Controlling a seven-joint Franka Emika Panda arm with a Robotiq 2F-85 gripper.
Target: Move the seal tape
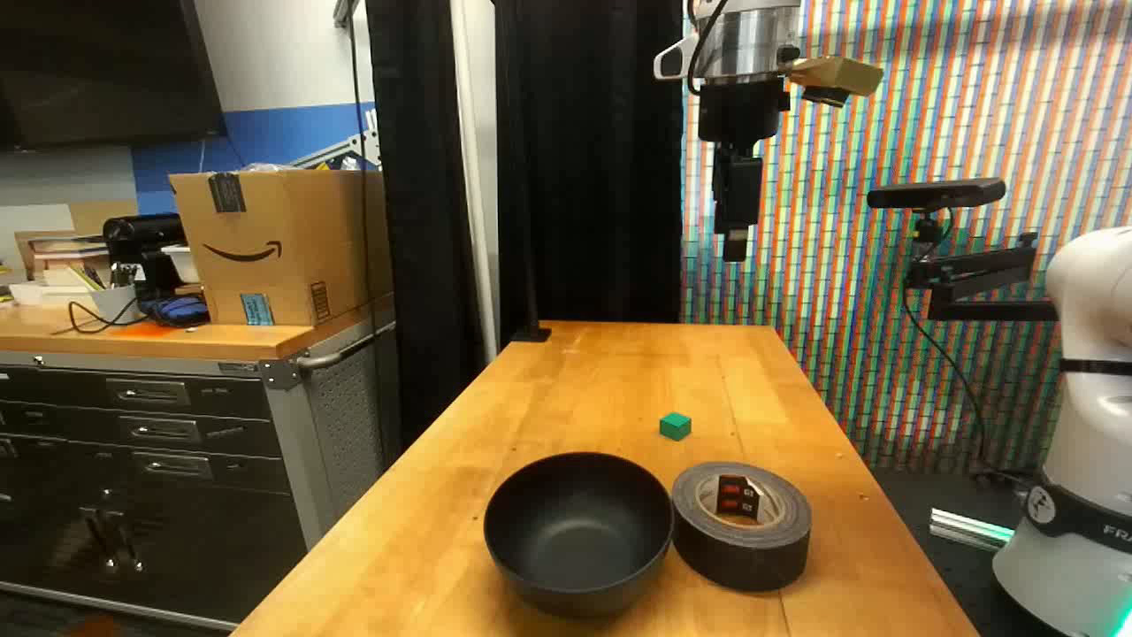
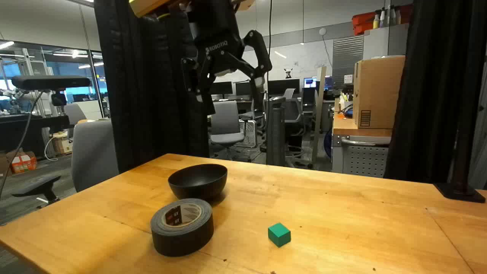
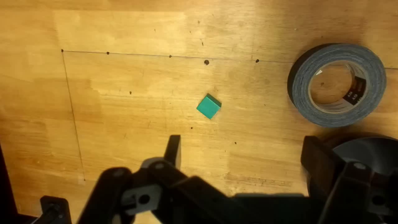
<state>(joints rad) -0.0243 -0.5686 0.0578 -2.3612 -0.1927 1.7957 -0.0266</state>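
The seal tape, a thick dark grey-black roll with a pale core and a black-and-red label inside, lies flat on the table in both exterior views [image 1: 743, 566] [image 2: 182, 245]. It shows at the right of the wrist view [image 3: 376, 82]. My gripper is open and empty, high above the table in both exterior views [image 1: 736, 245] [image 2: 234, 108]. In the wrist view its fingers [image 3: 243, 137] stand wide apart with only tabletop between them. The tape lies beyond the right fingertip there, apart from the gripper.
A black bowl [image 1: 579, 531] [image 2: 198, 186] stands close beside the tape; the right finger partly covers it in the wrist view [image 3: 370, 152]. A small green block [image 1: 675, 426] [image 2: 279, 234] [image 3: 209, 106] lies on the table. A black post base [image 2: 459, 192] stands at a table edge.
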